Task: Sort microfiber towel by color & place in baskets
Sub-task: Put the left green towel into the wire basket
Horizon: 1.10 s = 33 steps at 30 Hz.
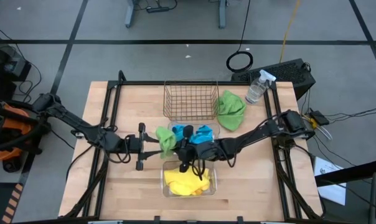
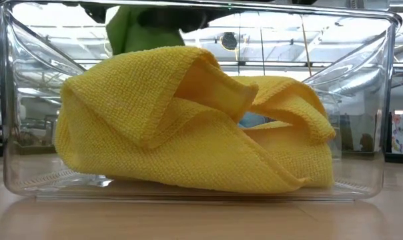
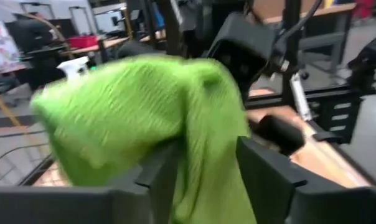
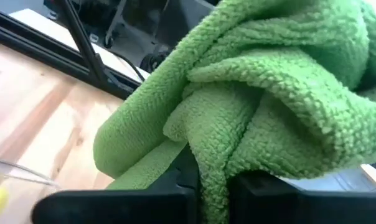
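Handover under way above the middle of the table: bright green microfiber towel point(image 1: 166, 140) hangs between both grippers. Right gripper point(image 4: 213, 177) pinches its fold; left gripper point(image 3: 206, 165) fingers stand parted around the cloth, probably releasing. Likely reason: copper wire-mesh basket point(image 1: 189, 101) and second green towel point(image 1: 230, 110) lie on the right arm's side.

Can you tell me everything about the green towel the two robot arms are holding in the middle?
The green towel is bright green, soft and nubbly like microfiber. It hangs bunched and folded in the air over the middle of the table, near the blue towels. The right gripper has its jaws pinched shut on a fold. The left gripper has the cloth draped between its jaws, which look partly open.
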Tool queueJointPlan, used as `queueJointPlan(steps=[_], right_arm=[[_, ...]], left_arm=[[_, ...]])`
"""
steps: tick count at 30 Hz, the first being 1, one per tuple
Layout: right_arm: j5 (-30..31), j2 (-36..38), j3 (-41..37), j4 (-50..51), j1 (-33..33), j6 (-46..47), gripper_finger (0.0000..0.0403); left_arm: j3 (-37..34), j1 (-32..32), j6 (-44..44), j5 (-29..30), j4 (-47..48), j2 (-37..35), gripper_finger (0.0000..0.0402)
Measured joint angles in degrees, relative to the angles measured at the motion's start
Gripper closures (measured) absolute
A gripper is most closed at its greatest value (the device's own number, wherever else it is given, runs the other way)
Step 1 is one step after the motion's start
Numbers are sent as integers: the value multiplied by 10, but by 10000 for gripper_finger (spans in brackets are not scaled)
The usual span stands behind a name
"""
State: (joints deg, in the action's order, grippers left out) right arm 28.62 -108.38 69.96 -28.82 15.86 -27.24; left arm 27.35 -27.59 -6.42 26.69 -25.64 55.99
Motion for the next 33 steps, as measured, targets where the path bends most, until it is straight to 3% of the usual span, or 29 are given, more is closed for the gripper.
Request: queueJointPlan(steps=[4, 11, 15, 20, 22, 27, 33], right_arm=[[19, 33, 0, 92, 9, 29, 388], [57, 99, 0, 239, 31, 125, 392], [19, 103, 0, 228, 34, 137, 393], [-67, 87, 0, 210, 32, 158, 392], [-81, 79, 0, 183, 32, 159, 389], [-124, 76, 0, 108, 29, 136, 381], [-156, 76, 0, 96, 29, 119, 381]], left_arm=[[0, -10, 0, 18, 29, -4, 207], [0, -22, -24, 21, 36, -9, 203], [0, -24, -68, 10, -44, -9, 203], [1, -36, -124, -101, -145, 1, 203], [1, -41, -143, -120, -175, 14, 203], [1, -42, -200, -123, -239, 65, 203], [1, -42, -271, -94, -277, 112, 199]])
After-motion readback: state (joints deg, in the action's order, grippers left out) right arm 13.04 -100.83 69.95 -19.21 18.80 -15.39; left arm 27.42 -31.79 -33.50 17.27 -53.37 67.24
